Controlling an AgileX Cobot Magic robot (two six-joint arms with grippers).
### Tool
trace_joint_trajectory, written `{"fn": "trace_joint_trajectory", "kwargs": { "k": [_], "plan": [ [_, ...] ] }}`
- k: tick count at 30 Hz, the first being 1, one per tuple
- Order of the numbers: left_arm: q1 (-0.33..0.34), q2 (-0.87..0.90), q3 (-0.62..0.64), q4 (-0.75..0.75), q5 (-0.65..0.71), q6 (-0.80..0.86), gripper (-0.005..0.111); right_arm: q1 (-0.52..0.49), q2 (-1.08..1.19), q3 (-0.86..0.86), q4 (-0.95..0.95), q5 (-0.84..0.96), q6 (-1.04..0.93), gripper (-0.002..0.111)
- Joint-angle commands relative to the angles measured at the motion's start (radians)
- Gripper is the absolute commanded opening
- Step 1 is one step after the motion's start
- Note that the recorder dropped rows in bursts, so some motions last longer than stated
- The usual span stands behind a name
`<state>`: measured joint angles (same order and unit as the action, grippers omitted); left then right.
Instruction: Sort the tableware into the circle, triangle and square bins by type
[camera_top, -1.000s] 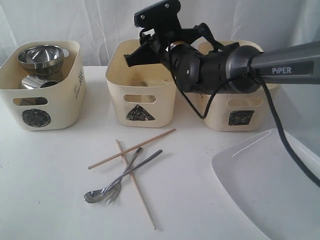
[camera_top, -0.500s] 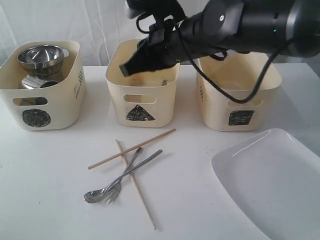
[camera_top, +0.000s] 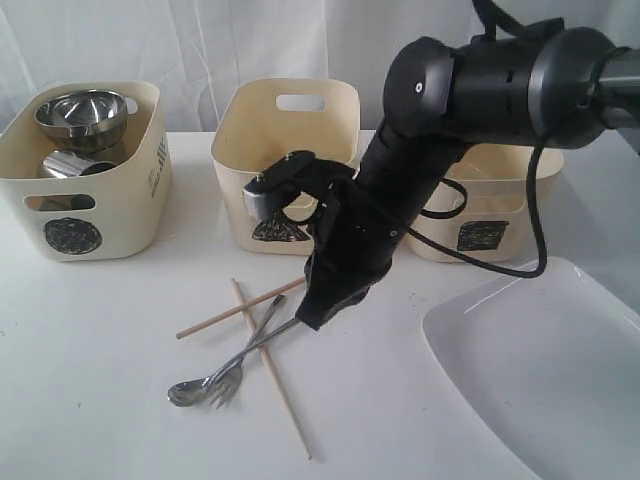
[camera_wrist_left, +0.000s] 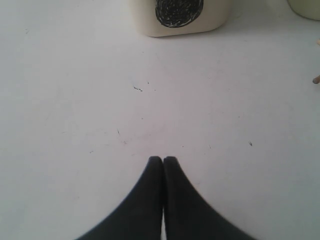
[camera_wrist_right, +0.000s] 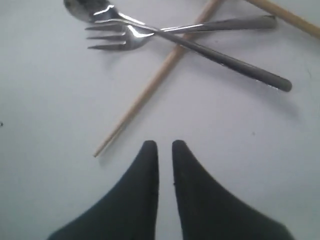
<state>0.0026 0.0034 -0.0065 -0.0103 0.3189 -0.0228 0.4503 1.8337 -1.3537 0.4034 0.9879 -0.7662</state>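
— Right, the fork (camera_top: 226, 386) and spoon (camera_top: 184, 394) first?
— Lying loose on the white worktop (camera_top: 90, 400), in front of the triangle bin (camera_top: 285, 150). Heads side by side, steel handles crossing.

— And the chopsticks (camera_top: 290, 412)?
— Same heap. Thin, wooden, crossed over each other and tangled with those two handles.

— Anything in the circle bin (camera_top: 100, 215)?
— Holds a shiny steel bowl (camera_top: 82, 112) on top, with a steel mug (camera_top: 68, 165) tucked below it.

— The square bin (camera_top: 510, 215)?
— Stands on the right of the row, partly behind the arm. Cannot tell the contents from here.

— The plate (camera_top: 540, 380)?
— Large, white, with rounded corners. Flat on the worktop at the near right, well apart from the cutlery.

— The right claw (camera_wrist_right: 164, 146)?
— Hangs low, tips aimed down at the worktop, just beside the upper ends of the handles. Clenched down to a thin slit, with nothing in it. From the wrist view, fork, spoon and one chopstick just ahead of the tips. In the exterior view, covers part of the other chopstick. Touching the cutlery or not: cannot tell.

— The left claw (camera_wrist_left: 162, 160)?
— Pressed fully together, gripping nothing, over bare worktop with the circle bin ahead of it.
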Motion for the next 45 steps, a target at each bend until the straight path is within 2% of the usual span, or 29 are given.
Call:
{"fn": "trace_joint_trajectory", "kwargs": {
  "k": [1, 4, 7, 15, 20, 27, 29, 33, 36, 42, 45],
  "plan": [
    [-0.005, -0.003, 0.007, -0.004, 0.011, 0.001, 0.0, 0.042, 0.022, 0.002, 0.01, -0.003, -0.371, 0.035],
    [-0.005, -0.003, 0.007, -0.004, 0.011, 0.001, 0.0, 0.073, 0.064, 0.002, 0.01, -0.076, -0.618, 0.052],
    [-0.005, -0.003, 0.007, -0.004, 0.011, 0.001, 0.0, 0.09, 0.116, 0.002, 0.01, -0.174, -0.639, 0.059],
    [-0.005, -0.003, 0.007, -0.004, 0.011, 0.001, 0.0, 0.098, 0.171, 0.002, -0.012, -0.261, -0.639, 0.06],
    [-0.005, -0.003, 0.007, -0.004, 0.011, 0.001, 0.0, 0.098, 0.203, 0.002, -0.014, -0.407, -0.639, 0.06],
    [-0.005, -0.003, 0.007, -0.004, 0.011, 0.001, 0.0, 0.098, 0.253, 0.002, -0.014, -0.381, -0.608, 0.059],
    [-0.005, -0.003, 0.007, -0.004, 0.011, 0.001, 0.0, 0.098, 0.253, 0.002, -0.014, -0.381, -0.578, 0.053],
    [-0.005, -0.003, 0.007, -0.004, 0.011, 0.001, 0.0, 0.098, 0.253, 0.002, -0.015, -0.379, -0.535, 0.023],
    [-0.005, -0.003, 0.007, -0.004, 0.011, 0.001, 0.0, 0.098, 0.251, 0.002, -0.051, -0.328, -0.537, 0.012],
    [-0.005, -0.003, 0.007, -0.004, 0.011, 0.001, 0.0, 0.098, 0.211, 0.002, -0.113, -0.296, -0.537, 0.001],
    [-0.005, -0.003, 0.007, -0.004, 0.011, 0.001, 0.0, 0.098, 0.17, 0.002, -0.113, -0.3, -0.537, 0.0]
  ]
}}
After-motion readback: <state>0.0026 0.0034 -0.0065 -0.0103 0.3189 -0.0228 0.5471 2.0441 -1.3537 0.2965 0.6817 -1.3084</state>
